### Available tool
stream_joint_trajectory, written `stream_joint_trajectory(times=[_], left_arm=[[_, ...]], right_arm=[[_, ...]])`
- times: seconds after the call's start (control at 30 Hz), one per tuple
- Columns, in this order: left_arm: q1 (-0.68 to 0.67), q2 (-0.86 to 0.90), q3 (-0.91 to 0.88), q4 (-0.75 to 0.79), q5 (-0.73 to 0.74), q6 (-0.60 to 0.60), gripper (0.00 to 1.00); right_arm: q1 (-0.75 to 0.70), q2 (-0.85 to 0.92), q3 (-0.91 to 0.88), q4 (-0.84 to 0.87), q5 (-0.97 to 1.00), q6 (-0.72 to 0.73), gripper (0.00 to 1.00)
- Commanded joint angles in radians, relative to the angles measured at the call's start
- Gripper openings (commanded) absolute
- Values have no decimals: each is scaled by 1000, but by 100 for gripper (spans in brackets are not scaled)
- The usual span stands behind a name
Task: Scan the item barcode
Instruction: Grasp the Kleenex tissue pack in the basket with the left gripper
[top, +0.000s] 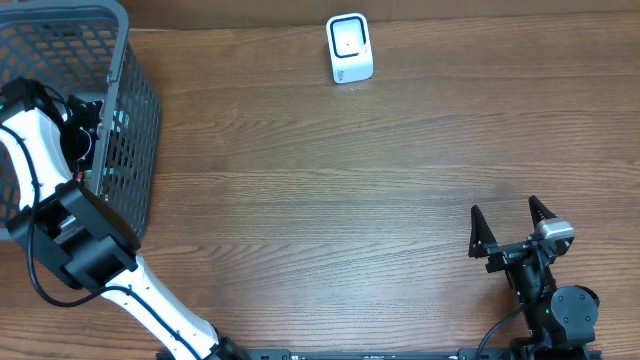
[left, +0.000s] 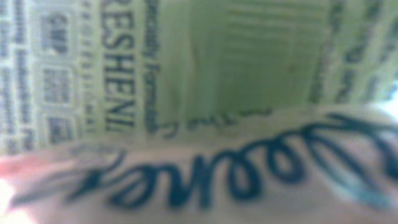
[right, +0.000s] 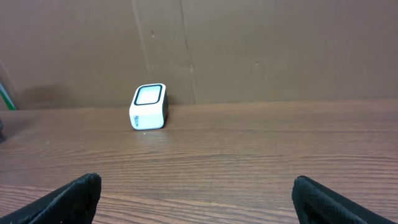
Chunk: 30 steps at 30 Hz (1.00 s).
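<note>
The item (left: 199, 74), a green printed package, fills the left wrist view at close range. It is heavily blurred and its edges are cut off. It lies inside the grey mesh basket (top: 140, 110) at the table's (top: 330, 180) far left. The left gripper (top: 90, 128) reaches into the basket. Its fingertips are hidden by the mesh, so the jaw state cannot be determined. Legible print includes the fragment "RESHENI" and "GMP"; the large dark script reads "Kleenex", and most of the small print is unreadable. The white scanner (top: 350, 48) stands at the far edge, well apart. The right gripper (top: 504, 208) sits near the front right, jaws spread wide and empty.
</note>
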<state>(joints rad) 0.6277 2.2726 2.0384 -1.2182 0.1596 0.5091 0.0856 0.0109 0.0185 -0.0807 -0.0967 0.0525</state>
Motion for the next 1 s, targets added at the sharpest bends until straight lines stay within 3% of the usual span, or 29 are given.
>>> stream_joint_trajectory(times=[0.0, 0.23, 0.53, 0.73, 0.97], left_arm=[[-5, 23, -1, 0, -2, 7, 48], [-5, 21, 42, -6, -2, -36, 44], [-6, -40, 233, -74, -1, -157, 41], [-8, -169, 354, -87, 21, -245, 42], [-34, -394, 370, -86, 61, -371, 42]], right_arm=[[-3, -8, -11, 4, 8, 0, 100], [-3, -8, -11, 4, 8, 0, 100], [-3, -8, -11, 4, 8, 0, 100], [-3, -8, -11, 4, 8, 0, 100], [-3, -8, -11, 4, 8, 0, 100]])
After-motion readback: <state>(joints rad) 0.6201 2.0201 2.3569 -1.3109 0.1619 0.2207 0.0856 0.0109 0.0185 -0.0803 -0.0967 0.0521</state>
